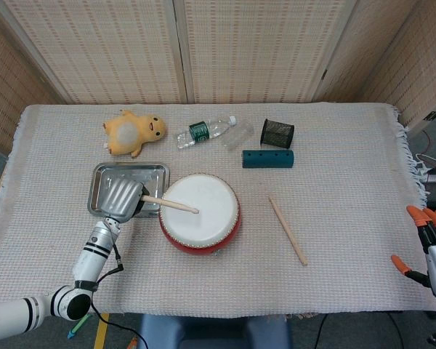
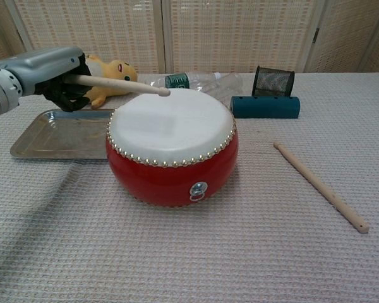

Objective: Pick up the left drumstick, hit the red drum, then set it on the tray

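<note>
At the left side of the red drum (image 1: 200, 212), the left robot hand (image 1: 123, 198) gripped the left drumstick (image 1: 170, 204) by its butt end. Stick lay roughly level in the chest view, tip raised clear above the white drumhead, over the drum's middle; no contact with the skin. Hand sat above the tray (image 1: 105, 181), which lay on the worktop (image 1: 349, 182) just left of the drum, touching or nearly touching its rim (could not tell which).

Right robot hand (image 1: 430, 240) was far right of the drum, at the worktop's edge, only partly in frame; orange-tipped fingers (image 1: 420, 215) showed spread apart and holding nothing.

Second drumstick (image 1: 287, 229) lay flat to the right of the drum, apart from it, angled away toward the near right.

Behind the drum: yellow plush toy (image 1: 134, 131) to the far left, clear plastic bottle (image 1: 207, 131) on its side directly behind, black mesh cup (image 1: 277, 133) to the far right, and teal block (image 1: 267, 158) lying just in front of the cup.
</note>
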You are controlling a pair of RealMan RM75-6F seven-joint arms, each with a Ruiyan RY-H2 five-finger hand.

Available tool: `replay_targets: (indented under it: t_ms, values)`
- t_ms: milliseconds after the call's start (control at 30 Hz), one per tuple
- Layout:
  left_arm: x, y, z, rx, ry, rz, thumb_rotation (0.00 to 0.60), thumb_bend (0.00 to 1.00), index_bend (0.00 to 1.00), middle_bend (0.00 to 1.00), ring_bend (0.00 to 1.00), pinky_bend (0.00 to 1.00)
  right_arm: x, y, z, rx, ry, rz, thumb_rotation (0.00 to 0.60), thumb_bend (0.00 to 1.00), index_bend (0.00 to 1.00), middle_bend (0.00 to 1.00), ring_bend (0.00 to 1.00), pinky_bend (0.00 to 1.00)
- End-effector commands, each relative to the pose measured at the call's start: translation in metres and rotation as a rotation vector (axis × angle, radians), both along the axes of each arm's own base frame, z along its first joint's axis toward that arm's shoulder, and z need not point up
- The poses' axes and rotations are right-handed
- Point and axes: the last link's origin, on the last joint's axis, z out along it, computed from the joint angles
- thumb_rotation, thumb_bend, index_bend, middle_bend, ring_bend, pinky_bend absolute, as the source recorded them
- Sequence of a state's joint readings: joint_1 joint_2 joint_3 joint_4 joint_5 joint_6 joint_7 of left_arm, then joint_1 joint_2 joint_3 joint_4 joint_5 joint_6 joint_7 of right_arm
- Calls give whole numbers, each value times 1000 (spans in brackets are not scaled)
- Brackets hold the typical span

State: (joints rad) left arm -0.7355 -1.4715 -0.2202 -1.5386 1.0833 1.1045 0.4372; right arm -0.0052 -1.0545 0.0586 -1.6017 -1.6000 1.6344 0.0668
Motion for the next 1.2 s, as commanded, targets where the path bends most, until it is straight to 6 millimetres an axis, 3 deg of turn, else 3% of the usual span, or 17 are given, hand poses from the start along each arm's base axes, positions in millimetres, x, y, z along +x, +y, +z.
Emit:
replay_targets:
  t_ms: [33, 300, 433, 467, 567, 767, 833, 933, 1033, 1200]
  values:
    - [-9, 2, -12, 29, 168, -43, 600, 865, 1000, 1000, 949, 1000, 0, 0, 0, 0, 1, 0, 600, 180, 0, 125, 0, 108]
    - [-2, 2, -2, 60, 128, -52, 600, 864, 1000, 1000, 947, 1000, 1, -1, 0, 1, 1, 3, 600, 180, 0, 125, 0, 108]
    - [9, 1, 11, 21, -153, 44, 600, 864, 1000, 1000, 947, 1000, 0, -1, 0, 1, 0, 3, 600, 179, 0, 125, 0, 108]
    - [9, 2, 14, 6, -156, 48, 600, 864, 1000, 1000, 947, 1000, 0, -1, 0, 1, 0, 2, 600, 179, 0, 125, 0, 108]
    - [5, 4, 12, 24, -41, 7, 600, 863, 1000, 1000, 947, 1000, 0, -1, 0, 0, -1, 1, 600, 180, 0, 125, 0, 108]
    - [-4, -1, -13, 74, 257, -128, 600, 863, 1000, 1000, 946, 1000, -1, -2, -1, 3, -1, 0, 600, 179, 0, 125, 0, 108]
    - [-5, -1, -14, 90, 280, -141, 600, 863, 1000, 1000, 946, 1000, -1, -2, 0, 2, 0, 1, 600, 180, 0, 125, 0, 108]
    - [-2, -2, -11, 79, 201, -106, 600, 863, 1000, 1000, 946, 1000, 0, -1, 0, 0, 1, 1, 600, 180, 0, 125, 0, 108]
    - [4, -1, -3, 45, -27, -15, 600, 863, 1000, 1000, 946, 1000, 0, -1, 0, -1, 1, 1, 600, 179, 0, 125, 0, 108]
    - [-2, 10, 19, 17, -214, 100, 600, 863, 1000, 1000, 946, 1000, -1, 0, 1, -3, 1, -1, 600, 180, 0, 125, 0, 108]
